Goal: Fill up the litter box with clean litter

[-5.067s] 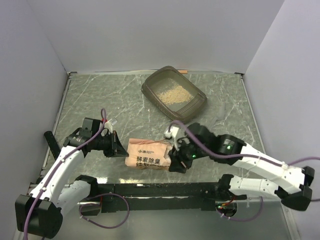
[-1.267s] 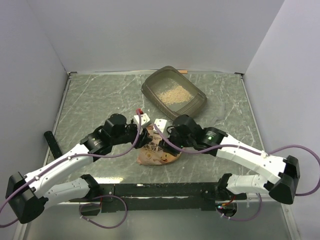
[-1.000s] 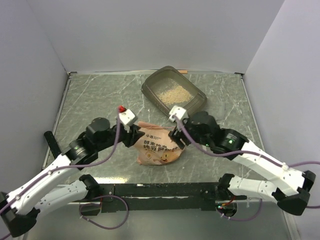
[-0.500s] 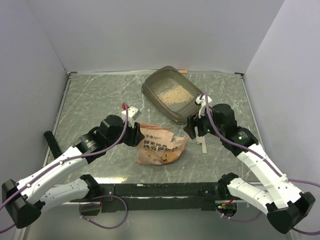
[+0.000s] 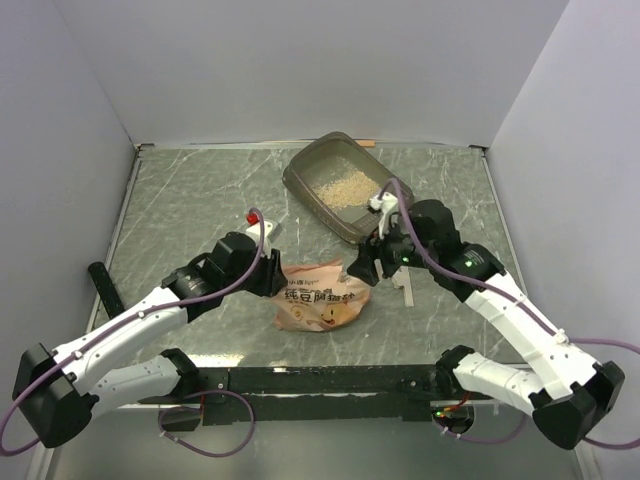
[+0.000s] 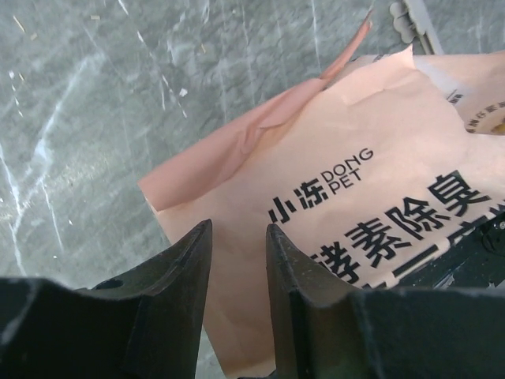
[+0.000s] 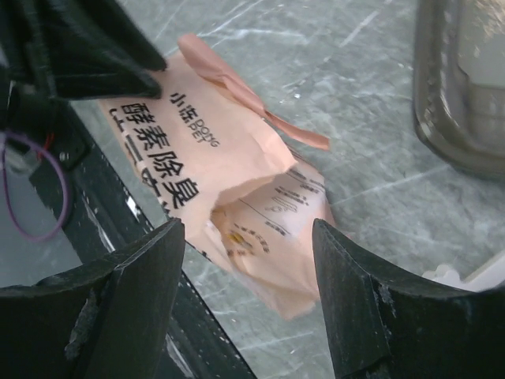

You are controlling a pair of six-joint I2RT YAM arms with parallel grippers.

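Looking for the rounded-rectangular grey-brown translucent plastic litter box (image 5: 372, 226) and finding it at the far middle of the grey marbled table (image 5: 190, 200), well apart from the left gripper. Seeing only a thin patch of pale tan-beige granular clean litter (image 5: 342, 186) covering part of its floor. Judging the fill as barely begun.

Presuming the rest of the supply to be inside the crumpled orange-pink printed bag with dark lettering (image 5: 318, 297), lying slumped on the table nearer the arm bases, between the two grippers. Hovering the left gripper (image 6: 237, 241) over the bag's left edge with fingers drawn to a narrow gap, the printed face showing through it and nothing visibly pinched. Hanging the right gripper (image 7: 246, 230) above the bag's right end, seemingly the opened one, with fingers spread wide and holding nothing.

Expecting the bag to handle as soft and floppy, with thin creased skin, loose shifting weight inside and no stiffness to lean on. Expecting a sag in the middle under a one-sided lift, and granules spilling from the mouth if tipped before reaching the tray. Favouring a pinch on the flat corner at the left and another on the folded lip at the right, rather than on the bulging belly, where fingers would likely be slipping off. Treating the tray as light and liable to slide if bumped.
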